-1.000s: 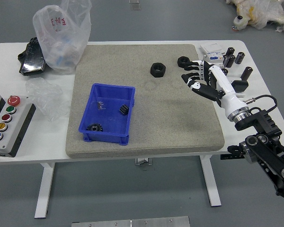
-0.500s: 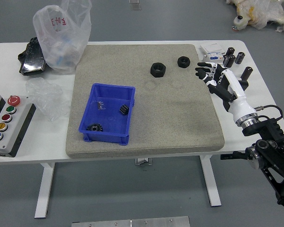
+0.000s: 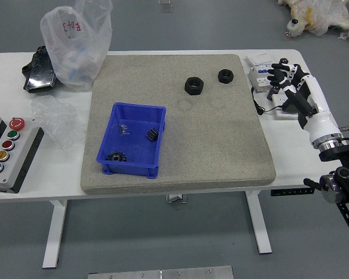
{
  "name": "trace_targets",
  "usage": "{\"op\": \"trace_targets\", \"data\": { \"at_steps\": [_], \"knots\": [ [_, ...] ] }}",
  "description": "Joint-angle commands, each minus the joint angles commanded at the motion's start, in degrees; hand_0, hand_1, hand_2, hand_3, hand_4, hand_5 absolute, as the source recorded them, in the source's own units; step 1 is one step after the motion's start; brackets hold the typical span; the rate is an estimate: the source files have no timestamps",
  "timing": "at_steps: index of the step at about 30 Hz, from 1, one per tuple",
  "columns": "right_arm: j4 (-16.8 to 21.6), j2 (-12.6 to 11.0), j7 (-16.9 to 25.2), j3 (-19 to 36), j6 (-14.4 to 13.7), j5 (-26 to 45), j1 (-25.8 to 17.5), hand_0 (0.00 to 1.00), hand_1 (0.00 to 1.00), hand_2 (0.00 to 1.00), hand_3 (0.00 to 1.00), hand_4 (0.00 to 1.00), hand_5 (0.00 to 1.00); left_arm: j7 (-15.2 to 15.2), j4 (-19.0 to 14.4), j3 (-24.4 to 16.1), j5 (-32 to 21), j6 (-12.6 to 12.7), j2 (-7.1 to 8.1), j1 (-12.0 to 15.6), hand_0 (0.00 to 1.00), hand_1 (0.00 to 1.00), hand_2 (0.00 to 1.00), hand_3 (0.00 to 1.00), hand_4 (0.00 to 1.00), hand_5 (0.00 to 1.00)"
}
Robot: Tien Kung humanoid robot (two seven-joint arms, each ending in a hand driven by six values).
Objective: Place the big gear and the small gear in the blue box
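Robot's R hand (image 3: 304, 103), black w/ a white sleeve, has pulled off to the right since a sec ago: it was by the two black hex-shaped rings (image 3: 193, 86) on the grey mat (image 3: 221, 145), now it's beyond the mat's edge, over the white counter (image 3: 279, 165). Fingers (image 3: 279, 78) loosely spread, approx half open, nothing I can see in them. L arm's out of view.

Both gears are already in the blue plastic box (image 3: 131, 168): big black toothed gear (image 3: 116, 157) near the near-left corner, small black toothed gear (image 3: 152, 135) by the right wall. Neither has shifted, so I'd call the job done & the arm on its way to rest.

Count: 2 gears, 1 box, 1 small metallic pc (image 3: 124, 129) also inside, 2 rings, 5 round btns on the grey control box (image 3: 16, 165).
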Motion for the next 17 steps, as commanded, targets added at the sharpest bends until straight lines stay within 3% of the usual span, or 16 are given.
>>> {"op": "trace_targets", "data": {
  "at_steps": [17],
  "knots": [
    [1.28, -0.03, -0.03, 2.91, -0.15, -0.01, -1.13, 0.661, 0.661, 0.701, 0.67, 0.859, 0.608, -0.55, 0.05, 1.13, -1.36, 0.28, 0.26, -0.74, 0.667, 0.587, 0.572, 0.651, 0.732, 0.372]
  ]
}}
